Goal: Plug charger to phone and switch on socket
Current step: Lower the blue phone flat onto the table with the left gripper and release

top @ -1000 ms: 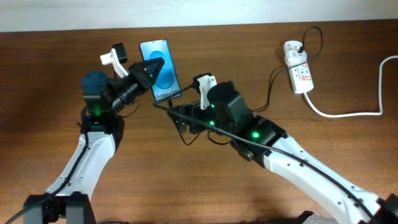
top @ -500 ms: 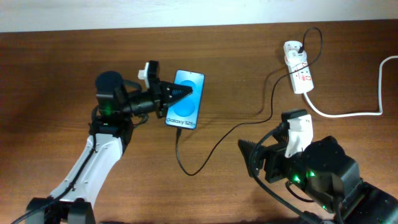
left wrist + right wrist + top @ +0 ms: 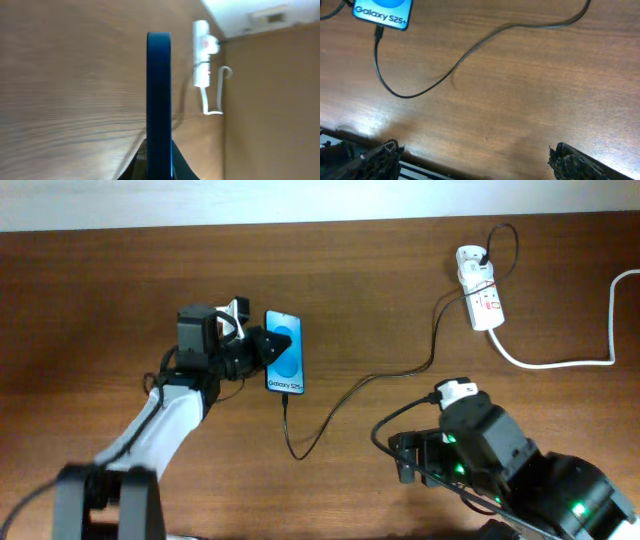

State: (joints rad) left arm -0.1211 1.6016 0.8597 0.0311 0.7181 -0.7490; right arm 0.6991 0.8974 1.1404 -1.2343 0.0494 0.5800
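Left gripper (image 3: 262, 348) clamps the phone (image 3: 284, 352) by its edge, steadying it with the charger (image 3: 330, 402) plugged into its lower end, while the right gripper (image 3: 475, 152) hovers empty, fingers spread, free to reach the socket (image 3: 480, 287)

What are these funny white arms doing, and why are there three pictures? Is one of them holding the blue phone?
They are two robot arms at a wooden table, each ending in a two-finger pincher. One picture looks down from above; the other two come from small cameras on the arms' wrists.

The left gripper is shut on the phone, the one with the blue screen. Its wrist camera sees the phone edge-on, like a thin blue stripe.

The right gripper is open and holds nothing. Its camera shows the two fingertips low in the picture, far apart.

A thin black charger cable runs from the phone's bottom end across the table to the white socket with red switches.
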